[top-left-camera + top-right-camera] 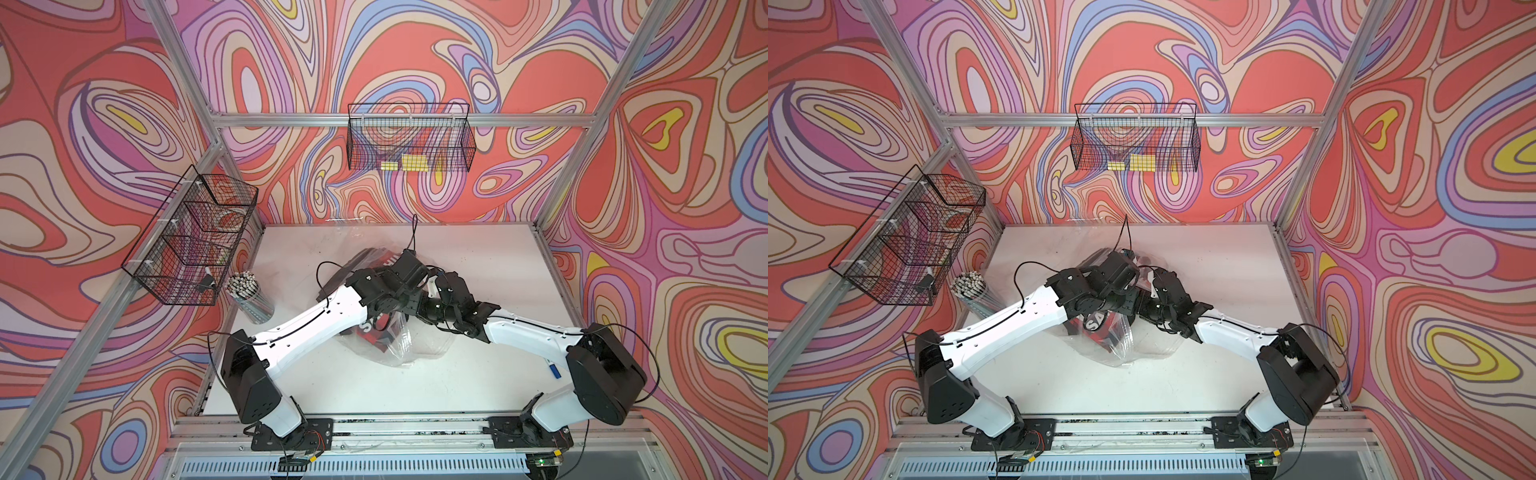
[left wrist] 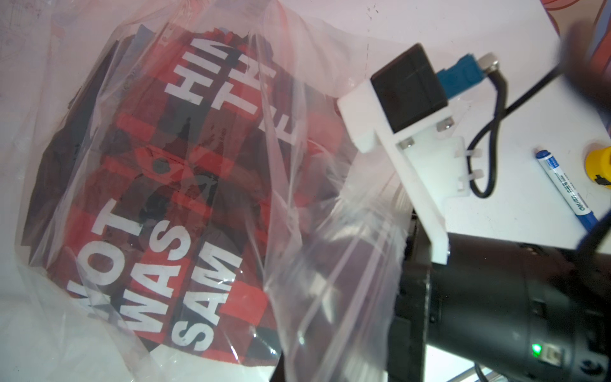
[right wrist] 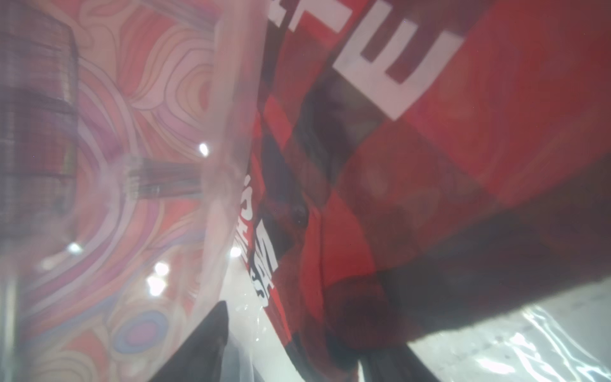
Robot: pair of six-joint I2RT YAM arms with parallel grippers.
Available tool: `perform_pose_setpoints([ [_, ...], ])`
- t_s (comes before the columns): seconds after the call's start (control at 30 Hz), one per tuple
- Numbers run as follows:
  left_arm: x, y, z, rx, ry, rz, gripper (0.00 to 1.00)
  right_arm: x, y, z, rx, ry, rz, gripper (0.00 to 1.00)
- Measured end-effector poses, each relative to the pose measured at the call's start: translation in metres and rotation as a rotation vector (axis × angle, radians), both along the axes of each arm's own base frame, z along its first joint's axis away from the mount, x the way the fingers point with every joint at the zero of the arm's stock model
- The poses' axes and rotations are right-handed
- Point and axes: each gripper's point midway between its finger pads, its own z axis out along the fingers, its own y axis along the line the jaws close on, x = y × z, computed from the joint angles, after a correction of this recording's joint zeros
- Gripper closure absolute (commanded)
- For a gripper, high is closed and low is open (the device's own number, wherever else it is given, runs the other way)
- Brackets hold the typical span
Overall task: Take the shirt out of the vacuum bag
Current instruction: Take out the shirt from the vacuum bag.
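I am holding my right gripper [image 3: 301,354] inside the vacuum bag [image 2: 330,264] | fingers [image 3: 211,337] straddling the shirt [image 2: 158,185] dead ahead, grip unclear | my left gripper [image 1: 411,266] pressing shut overhead

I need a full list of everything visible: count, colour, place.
transparent crinkly plastic vacuum bag: one, clear, middle of table
red-and-black checked shirt with white letters: one, inside the bag
black wire baskets: two, back wall, left wall
yellow blocks: two, in back basket
clear cup of white sticks: one, table's left edge
blue marker pen: one, table's right edge
white table: one, below everything
robot arms: two, white and black, left, right, meeting over the bag
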Motion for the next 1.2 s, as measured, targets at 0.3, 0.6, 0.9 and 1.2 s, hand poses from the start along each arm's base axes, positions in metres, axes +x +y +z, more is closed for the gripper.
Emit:
perform_pose_setpoints([
  [0.3, 0.000, 0.000, 0.000, 0.002, 0.001, 0.000, 1.00, -0.011, -0.003, -0.018, -0.016, 0.027, -0.011, 0.33],
  [0.6, 0.000, 0.001, 0.000, 0.003, 0.001, 0.000, 1.00, -0.007, 0.000, -0.018, -0.022, 0.001, -0.035, 0.34],
  [0.9, 0.000, 0.001, -0.001, 0.003, 0.001, 0.000, 1.00, 0.003, -0.002, -0.012, -0.013, -0.035, -0.085, 0.34],
  [1.2, 0.000, 0.001, -0.001, 0.007, 0.000, 0.002, 1.00, 0.012, -0.001, -0.003, 0.041, -0.073, -0.126, 0.36],
])
